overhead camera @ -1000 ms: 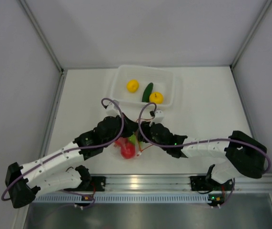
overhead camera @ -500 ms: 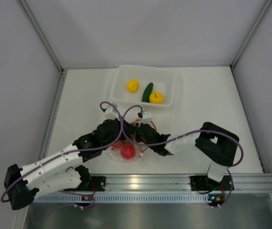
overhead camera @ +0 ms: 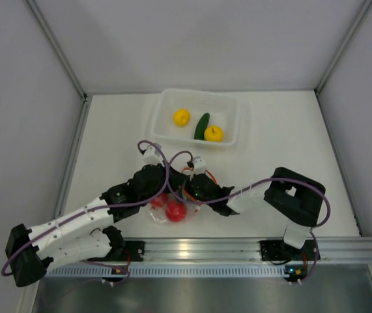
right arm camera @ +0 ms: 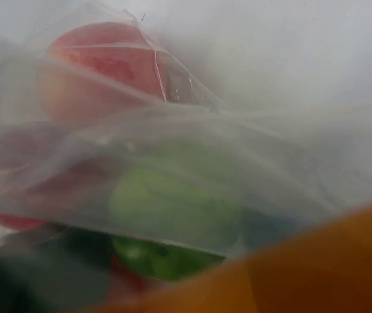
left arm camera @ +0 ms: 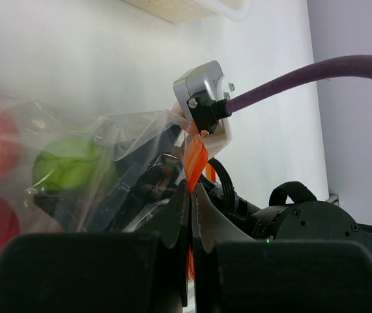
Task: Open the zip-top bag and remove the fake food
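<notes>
The clear zip-top bag (overhead camera: 161, 214) lies on the table between both arms, with a red fruit (overhead camera: 175, 210) of the fake food inside it. My left gripper (left arm camera: 192, 189) is shut on the bag's orange zip strip (left arm camera: 195, 160). In the left wrist view a light-green fruit (left arm camera: 68, 169) and red ones show through the plastic. My right gripper (overhead camera: 186, 195) is pressed against the bag's mouth. Its camera sees only plastic, a green fruit (right arm camera: 172, 202), a pink-red fruit (right arm camera: 101, 62) and an orange blur; its fingers are not clearly visible.
A translucent white basket (overhead camera: 231, 107) stands at the back and holds two yellow fruits (overhead camera: 181, 117) and a dark green cucumber (overhead camera: 202, 125). Grey walls close in on both sides. A metal rail (overhead camera: 192, 248) runs along the near edge.
My right arm has folded in, its elbow swinging left, and its gripper has pushed closer into the bag. The bag and red fruit have sunk slightly. My left gripper kept its grip.
</notes>
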